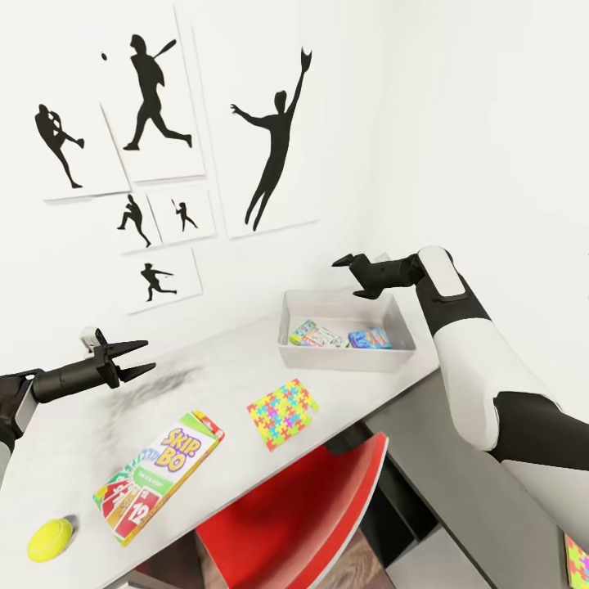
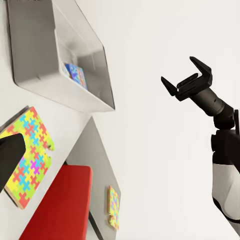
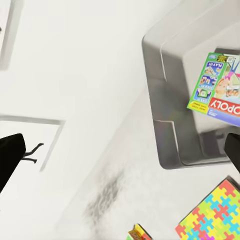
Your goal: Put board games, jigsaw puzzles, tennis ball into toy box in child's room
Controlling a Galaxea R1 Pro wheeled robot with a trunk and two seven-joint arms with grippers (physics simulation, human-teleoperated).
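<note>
Below my right jaws, the toy box (image 1: 343,353) holds two board games (image 1: 319,334). Below my left jaws lie Skip-Bo (image 1: 159,474), a jigsaw puzzle (image 1: 282,412) and the tennis ball (image 1: 50,540).

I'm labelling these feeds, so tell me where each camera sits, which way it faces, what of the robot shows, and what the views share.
Head view: from the robot's head, looking down over the table; left tool and right tool show, both open.
Left wrist view: near the left tool, facing across to the toy box, a jigsaw puzzle and the right tool.
Right wrist view: above the toy box, looking down at a board game.
Shared: the toy box and that puzzle appear in all three.
</note>
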